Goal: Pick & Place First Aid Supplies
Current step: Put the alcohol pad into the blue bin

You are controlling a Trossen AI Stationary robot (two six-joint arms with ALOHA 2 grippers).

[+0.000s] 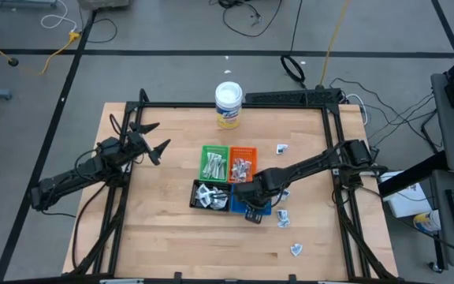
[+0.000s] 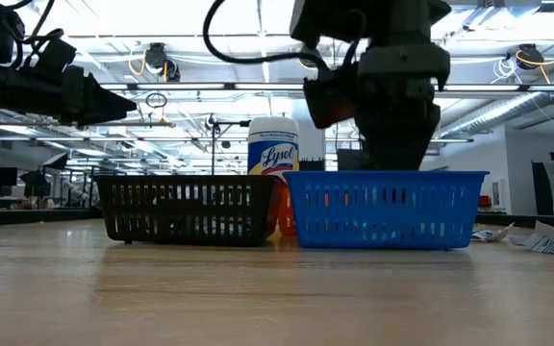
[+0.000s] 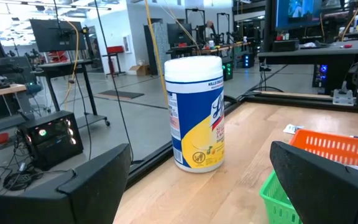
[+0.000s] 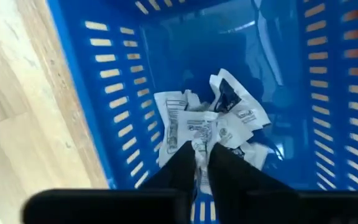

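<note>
My right gripper [image 4: 200,163] points down into the blue tray [image 1: 258,210] and is shut on a white printed packet. More crumpled packets [image 4: 211,124] lie on that tray's floor just beyond the fingertips. In the low view the right gripper [image 2: 385,144] dips behind the blue tray's wall [image 2: 383,209]. Packets also fill the green tray [image 1: 214,162], the orange tray [image 1: 243,162] and the black tray [image 1: 210,195]. My left gripper [image 1: 153,139] waits open, raised over the table's left part, facing the white-lidded tub [image 3: 194,112]. My right gripper pinches a white packet [image 4: 199,148] between its two fingers, coming from above and pointing down into the blue tray. The fingers [image 4: 178,168] hide most of the packet. Whether its far end rests on the packets below, I cannot tell.
Loose packets lie on the wood right of the trays [image 1: 284,218], near the near edge [image 1: 296,249] and toward the far right [image 1: 280,147]. The tub [image 1: 228,105] stands at the far edge. Bare wood spreads over the table's near left part.
</note>
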